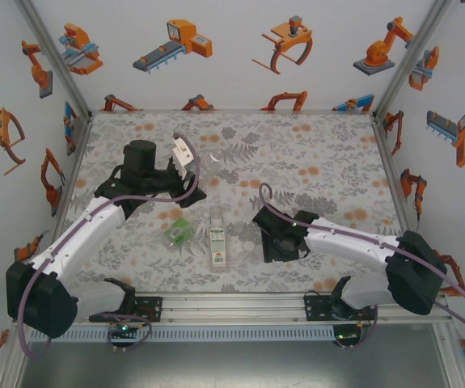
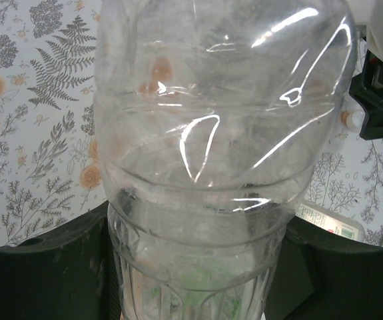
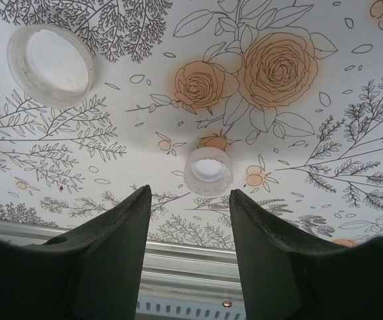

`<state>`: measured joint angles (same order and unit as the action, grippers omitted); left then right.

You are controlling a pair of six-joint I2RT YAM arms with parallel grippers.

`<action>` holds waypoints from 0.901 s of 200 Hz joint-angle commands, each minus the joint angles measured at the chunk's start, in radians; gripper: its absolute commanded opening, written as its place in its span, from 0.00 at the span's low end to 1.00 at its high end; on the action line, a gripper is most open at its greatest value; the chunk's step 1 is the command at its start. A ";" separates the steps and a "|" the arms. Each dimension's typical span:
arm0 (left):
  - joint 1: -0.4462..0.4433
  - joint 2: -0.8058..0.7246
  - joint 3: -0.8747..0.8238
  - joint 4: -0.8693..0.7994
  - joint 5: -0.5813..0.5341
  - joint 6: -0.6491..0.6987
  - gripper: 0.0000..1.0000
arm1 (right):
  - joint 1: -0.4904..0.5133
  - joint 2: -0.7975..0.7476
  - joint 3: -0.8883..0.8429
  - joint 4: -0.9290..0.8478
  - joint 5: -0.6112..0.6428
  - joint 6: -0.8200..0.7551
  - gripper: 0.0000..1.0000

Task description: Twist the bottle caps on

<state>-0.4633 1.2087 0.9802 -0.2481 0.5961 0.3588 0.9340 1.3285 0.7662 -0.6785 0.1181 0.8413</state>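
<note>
A plain clear bottle [image 2: 218, 133] sits between the dark fingers [image 2: 38, 273] of my left gripper [image 2: 198, 263], which is shut on its ribbed body. This gripper [image 1: 171, 170] hovers over the table, a little left of its centre. A green-tinted bottle [image 1: 177, 233] and a bottle with a white label [image 1: 217, 238] lie on the mat near the middle. My right gripper [image 3: 190, 193] is open just short of a small pale bottle cap [image 3: 208, 171], with nothing between its fingers. A wider white cap [image 3: 51, 65] lies to that cap's upper left. The right gripper [image 1: 276, 234] is low over the mat.
The floral mat [image 1: 313, 162] covers the table. An aluminium rail [image 1: 232, 303] runs along the near edge and also appears just behind the right fingers [image 3: 191, 267]. White walls with robot stickers enclose the back and both sides.
</note>
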 commanded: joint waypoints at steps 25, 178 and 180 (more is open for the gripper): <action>-0.003 0.006 0.032 -0.001 0.024 0.002 0.00 | 0.007 0.021 -0.021 0.022 0.001 0.013 0.50; -0.003 0.016 0.035 0.000 0.022 0.003 0.00 | 0.008 0.066 -0.057 0.066 -0.010 0.018 0.48; -0.003 0.015 0.035 -0.002 0.022 0.004 0.00 | 0.008 0.066 -0.058 0.068 -0.010 0.020 0.48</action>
<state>-0.4633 1.2205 0.9802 -0.2485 0.5961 0.3588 0.9340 1.3849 0.7292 -0.6220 0.1127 0.8421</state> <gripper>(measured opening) 0.600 0.494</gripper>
